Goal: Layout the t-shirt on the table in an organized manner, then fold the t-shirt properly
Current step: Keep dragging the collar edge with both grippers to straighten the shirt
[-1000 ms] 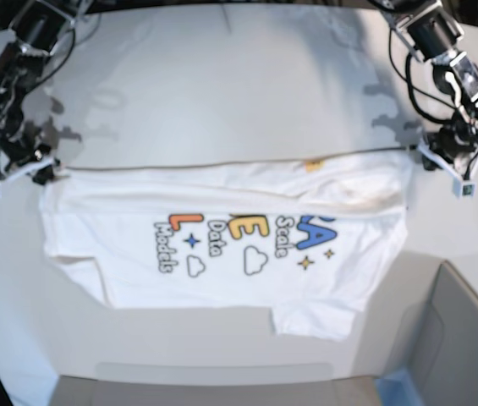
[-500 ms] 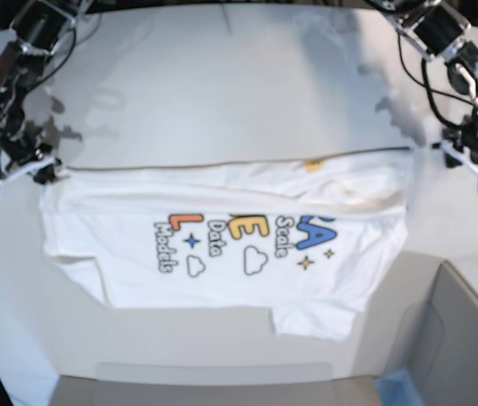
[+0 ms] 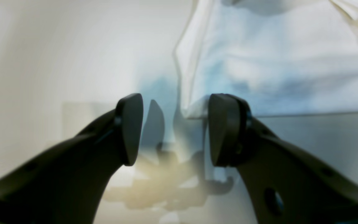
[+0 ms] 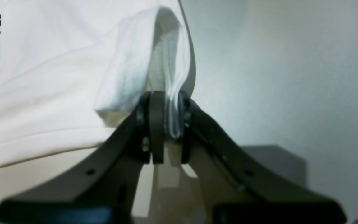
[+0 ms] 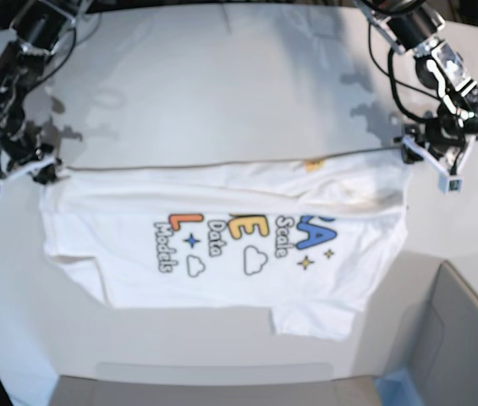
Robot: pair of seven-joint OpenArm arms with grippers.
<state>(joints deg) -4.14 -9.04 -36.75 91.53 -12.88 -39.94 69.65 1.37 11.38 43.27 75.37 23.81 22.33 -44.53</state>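
A: Starting nearest, what lies there?

B: A grey box (image 5: 467, 338) sits at the near right corner of the table (image 5: 222, 76), just beside the t-shirt (image 5: 222, 245). The shirt lies across the middle of the table, print up, with one sleeve poking toward the near edge.

A: And why is its far edge so straight?

B: My guess is that it is being held taut from one end. The far edge runs as one clean line from left to right, with the yellow neck tag (image 5: 311, 166) on it.

A: Are both grippers holding it?

B: No. At the far left, the right gripper (image 4: 166, 124) is clamped on a bunched fold of the shirt's corner; in the right wrist view the fabric sits pinched between the jaws. At the far right, the left gripper (image 3: 175, 130) has its fingers (image 3: 130, 127) spread apart, with the shirt's corner lying just in front of them and nothing gripped.

A: Why the difference?

B: I judge that one corner is already gripped, and the other waits to be gripped.
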